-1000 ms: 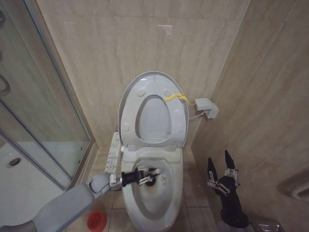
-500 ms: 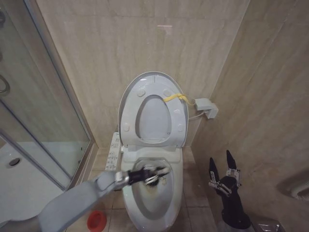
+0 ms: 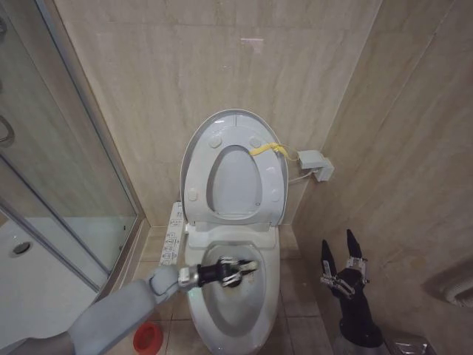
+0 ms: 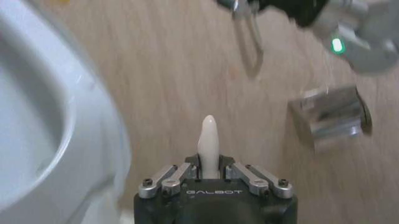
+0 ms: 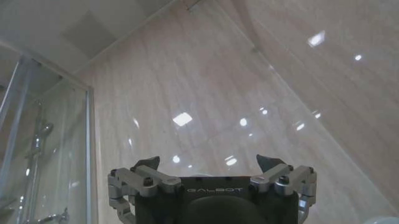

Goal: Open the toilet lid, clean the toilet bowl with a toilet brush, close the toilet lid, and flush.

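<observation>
Over bowl (image 3: 236, 310), lid (image 3: 235, 168) up: left hand (image 3: 235, 270) clamped on brush (image 4: 208, 144), scrubbing step; right hand (image 3: 341, 260) spread, idle; next, sweep the stains.

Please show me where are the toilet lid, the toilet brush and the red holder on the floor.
toilet lid (image 3: 190, 159): head view, on its raised left rim.
toilet brush (image 4: 208, 140): left wrist view, on the white handle between the left gripper's fingers.
red holder (image 3: 148, 337): head view, on the cup's middle.

Glossy beige tiled walls (image 3: 222, 66), glass shower enclosure (image 3: 52, 177), tiled floor (image 3: 295, 296).
</observation>
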Controlling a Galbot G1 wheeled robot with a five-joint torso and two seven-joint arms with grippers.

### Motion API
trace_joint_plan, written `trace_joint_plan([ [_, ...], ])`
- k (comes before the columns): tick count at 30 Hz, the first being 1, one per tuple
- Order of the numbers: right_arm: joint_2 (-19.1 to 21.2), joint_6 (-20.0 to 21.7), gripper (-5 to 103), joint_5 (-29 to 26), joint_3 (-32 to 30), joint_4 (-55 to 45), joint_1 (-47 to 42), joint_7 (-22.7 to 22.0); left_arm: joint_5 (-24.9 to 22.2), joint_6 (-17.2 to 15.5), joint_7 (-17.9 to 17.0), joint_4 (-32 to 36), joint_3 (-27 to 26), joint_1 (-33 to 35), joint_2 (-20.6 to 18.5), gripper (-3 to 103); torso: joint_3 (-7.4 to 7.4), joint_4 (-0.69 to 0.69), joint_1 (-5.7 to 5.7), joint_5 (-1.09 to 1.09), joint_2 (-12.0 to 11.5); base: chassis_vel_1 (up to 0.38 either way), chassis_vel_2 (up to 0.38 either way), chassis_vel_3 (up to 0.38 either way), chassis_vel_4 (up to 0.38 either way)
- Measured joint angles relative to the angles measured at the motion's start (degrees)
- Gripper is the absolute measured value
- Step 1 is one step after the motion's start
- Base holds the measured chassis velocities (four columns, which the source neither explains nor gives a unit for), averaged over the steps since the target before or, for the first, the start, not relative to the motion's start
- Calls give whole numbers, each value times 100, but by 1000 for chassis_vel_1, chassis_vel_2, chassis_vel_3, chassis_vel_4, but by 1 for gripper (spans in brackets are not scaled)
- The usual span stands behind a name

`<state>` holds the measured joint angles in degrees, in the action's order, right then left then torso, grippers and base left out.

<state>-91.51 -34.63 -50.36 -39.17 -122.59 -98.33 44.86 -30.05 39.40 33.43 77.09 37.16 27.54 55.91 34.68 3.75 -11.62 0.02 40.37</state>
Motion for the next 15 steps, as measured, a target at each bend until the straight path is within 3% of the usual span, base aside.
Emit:
trace_joint_plan([
  [2, -7, -5, 100, 6, 0, 0, -6, 6, 11, 2, 2, -36, 36, -15, 33, 20, 0, 0, 0, 0, 0, 0, 0, 0, 0],
  [4, -9, -11, 100, 12, 16, -14, -21, 14, 158, 97, 71, -499, 17, 17, 85, 20, 1, -2, 0, -2, 0, 0, 0, 0, 0],
  [6, 13, -11, 100, 22, 34, -21, -33, 16, 249, 190, 157, -844, -35, 85, 54, 20, 1, -14, 0, -1, -1, 0, 0, 0, 0],
  [10, 34, -26, 100, 4, 7, 0, -44, 37, 196, 194, 174, -722, -92, 80, 55, 20, 1, -17, 0, 0, -1, 0, 0, 0, 0],
  [15, 4, -53, 100, -12, -57, 45, -42, 56, -5, 71, 38, -116, -267, 6, 398, 20, 0, 1, 0, 0, 0, 0, 0, 0, 0],
])
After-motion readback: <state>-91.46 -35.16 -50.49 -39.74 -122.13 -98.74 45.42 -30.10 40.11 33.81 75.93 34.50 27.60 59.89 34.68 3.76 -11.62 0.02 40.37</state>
